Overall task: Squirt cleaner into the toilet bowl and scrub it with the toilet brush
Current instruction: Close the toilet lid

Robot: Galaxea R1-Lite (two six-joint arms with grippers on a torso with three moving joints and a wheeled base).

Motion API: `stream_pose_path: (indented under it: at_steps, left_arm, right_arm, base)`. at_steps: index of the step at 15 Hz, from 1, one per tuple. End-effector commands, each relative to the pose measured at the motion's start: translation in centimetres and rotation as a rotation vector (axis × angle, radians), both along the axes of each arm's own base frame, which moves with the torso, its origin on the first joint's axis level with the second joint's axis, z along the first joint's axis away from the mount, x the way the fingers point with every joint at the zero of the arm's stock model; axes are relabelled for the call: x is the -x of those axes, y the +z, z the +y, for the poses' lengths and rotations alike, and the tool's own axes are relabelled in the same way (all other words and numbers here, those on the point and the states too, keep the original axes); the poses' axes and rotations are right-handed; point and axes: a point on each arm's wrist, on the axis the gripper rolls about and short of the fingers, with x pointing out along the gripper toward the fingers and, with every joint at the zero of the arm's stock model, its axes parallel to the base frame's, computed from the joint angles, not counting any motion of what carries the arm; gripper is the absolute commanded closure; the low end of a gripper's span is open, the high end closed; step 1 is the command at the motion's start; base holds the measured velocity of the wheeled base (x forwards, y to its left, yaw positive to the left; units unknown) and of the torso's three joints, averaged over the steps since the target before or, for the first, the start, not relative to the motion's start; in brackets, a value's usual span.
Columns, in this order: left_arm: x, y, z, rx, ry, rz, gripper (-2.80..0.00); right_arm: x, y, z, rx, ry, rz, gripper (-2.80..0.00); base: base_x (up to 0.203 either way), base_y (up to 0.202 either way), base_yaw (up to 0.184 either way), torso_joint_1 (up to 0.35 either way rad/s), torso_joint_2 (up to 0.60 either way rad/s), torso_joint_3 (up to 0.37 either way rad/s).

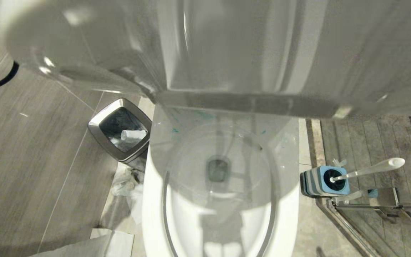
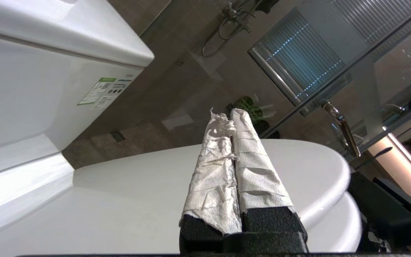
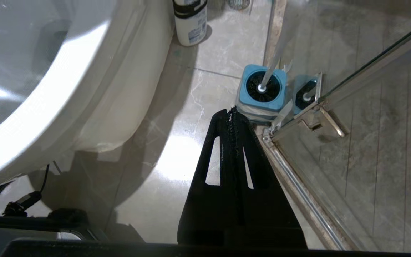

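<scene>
The toilet bowl (image 1: 219, 185) stands open, turquoise cleaner (image 1: 175, 130) flecking its back rim, so scrubbing looks next. The toilet brush (image 1: 369, 169) waits in its blue holder (image 1: 325, 181) on the floor by the shower door track. The left pincer (image 2: 232, 121), paper-wrapped, is pressed together above the lid; the right pincer (image 3: 232, 112) hangs closed over the floor near the holder.

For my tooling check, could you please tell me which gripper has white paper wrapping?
The left gripper: its shut fingers are wrapped in crinkled white paper. The right gripper, also shut, is bare black, hanging near the blue brush holder.
</scene>
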Motion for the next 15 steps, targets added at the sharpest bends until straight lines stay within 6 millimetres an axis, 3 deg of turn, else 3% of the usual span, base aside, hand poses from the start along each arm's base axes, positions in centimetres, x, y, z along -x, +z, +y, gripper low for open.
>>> stream_pose_path:
  at_steps: [1, 7, 15]
  left_arm:
    - [0.1, 0.0, 0.0, 0.000, -0.004, -0.002, 0.00]
    - [0.0, -0.5, 0.0, -0.009, -0.006, 0.017, 0.00]
    - [1.8, -1.1, 0.7, -0.013, -0.012, 0.015, 0.00]
  right_arm:
    - [-0.1, -0.3, 0.0, 0.000, 0.001, 0.011, 0.00]
    - [-0.1, -0.3, 0.0, 0.000, 0.001, 0.011, 0.00]
    - [-0.1, -0.3, 0.0, 0.000, 0.001, 0.011, 0.00]
  base:
    - [0.000, 0.000, 0.000, -0.003, 0.00, 0.192]
    - [0.000, 0.000, 0.000, 0.002, 0.00, 0.202]
    - [0.000, 0.000, 0.000, -0.001, 0.00, 0.206]
